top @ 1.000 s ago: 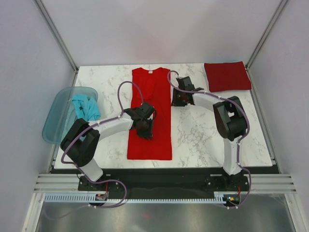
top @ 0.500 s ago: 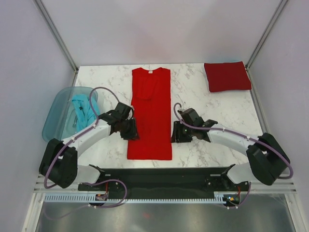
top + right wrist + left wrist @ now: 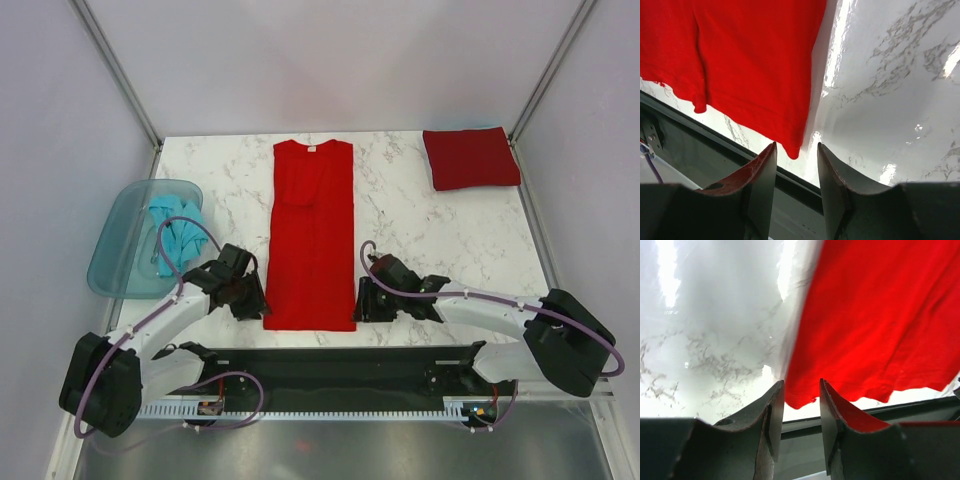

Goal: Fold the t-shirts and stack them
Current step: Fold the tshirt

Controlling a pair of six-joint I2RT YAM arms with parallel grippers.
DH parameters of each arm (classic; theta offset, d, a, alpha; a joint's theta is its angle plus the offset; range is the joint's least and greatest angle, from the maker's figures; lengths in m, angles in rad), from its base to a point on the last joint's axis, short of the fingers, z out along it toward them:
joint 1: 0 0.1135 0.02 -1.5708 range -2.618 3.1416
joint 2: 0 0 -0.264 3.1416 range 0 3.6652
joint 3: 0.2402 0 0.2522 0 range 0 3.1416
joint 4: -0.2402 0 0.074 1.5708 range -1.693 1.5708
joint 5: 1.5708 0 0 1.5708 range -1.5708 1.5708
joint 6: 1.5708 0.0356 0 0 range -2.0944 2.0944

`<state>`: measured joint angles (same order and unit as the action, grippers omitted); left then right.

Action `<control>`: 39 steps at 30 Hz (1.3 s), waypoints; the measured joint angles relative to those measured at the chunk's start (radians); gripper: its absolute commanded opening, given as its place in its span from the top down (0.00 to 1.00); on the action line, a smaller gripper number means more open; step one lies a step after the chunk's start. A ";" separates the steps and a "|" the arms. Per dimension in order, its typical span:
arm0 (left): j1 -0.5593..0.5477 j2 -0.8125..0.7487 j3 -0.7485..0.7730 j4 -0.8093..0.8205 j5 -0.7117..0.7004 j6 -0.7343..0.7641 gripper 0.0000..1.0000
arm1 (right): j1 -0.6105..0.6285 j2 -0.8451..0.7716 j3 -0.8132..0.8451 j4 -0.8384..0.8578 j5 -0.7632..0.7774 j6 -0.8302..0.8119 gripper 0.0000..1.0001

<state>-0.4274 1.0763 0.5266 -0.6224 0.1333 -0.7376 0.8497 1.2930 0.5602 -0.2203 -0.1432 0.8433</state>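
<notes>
Bright red t-shirt (image 3: 311, 235) lying as a long strip down the middle of the worktop (image 3: 430, 230), hem at near edge, left gripper (image 3: 249, 299) and right gripper (image 3: 362, 301) at its near corners, jaws parted, empty, crimson t-shirt (image 3: 470, 158) folded at far right corner, teal t-shirt (image 3: 178, 225) in tub (image 3: 120, 240) at left edge

Bright red t-shirt (image 3: 311, 235): flat, folded lengthwise into a narrow strip, collar far, hem at the near edge of the table (image 3: 430, 225). Crimson t-shirt (image 3: 470, 158): folded square, far right corner. Teal t-shirt (image 3: 178, 225): crumpled inside the blue tub (image 3: 112, 260).
</notes>
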 measured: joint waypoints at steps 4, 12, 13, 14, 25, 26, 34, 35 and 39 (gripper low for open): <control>-0.010 -0.004 -0.010 -0.011 -0.037 -0.040 0.59 | 0.021 0.003 -0.013 0.017 0.036 0.030 0.57; -0.031 -0.013 -0.024 -0.008 -0.069 -0.093 0.58 | 0.081 0.011 -0.055 0.074 0.081 0.097 0.61; -0.037 -0.013 -0.027 -0.010 -0.076 -0.097 0.53 | 0.083 0.011 -0.056 0.080 0.082 0.100 0.61; -0.046 -0.013 -0.028 -0.013 -0.081 -0.100 0.53 | 0.082 0.011 -0.059 0.088 0.084 0.103 0.61; -0.113 0.025 -0.029 -0.020 -0.116 -0.136 0.61 | 0.082 -0.044 -0.105 0.079 0.129 0.123 0.97; -0.114 0.024 -0.030 -0.021 -0.116 -0.140 0.61 | 0.082 -0.058 -0.108 0.069 0.137 0.123 0.98; -0.134 -0.006 -0.050 -0.023 -0.095 -0.172 0.74 | 0.082 -0.088 -0.121 0.046 0.163 0.123 0.99; -0.137 -0.011 -0.053 -0.022 -0.091 -0.176 0.77 | 0.082 -0.090 -0.124 0.044 0.165 0.123 0.99; -0.146 -0.016 -0.063 -0.018 -0.071 -0.186 0.87 | 0.082 -0.106 -0.137 0.040 0.167 0.123 1.00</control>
<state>-0.5732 1.0599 0.4637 -0.6407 0.0620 -0.9237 0.9321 1.1873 0.4236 -0.1802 0.0238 0.9665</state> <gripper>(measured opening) 0.164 0.014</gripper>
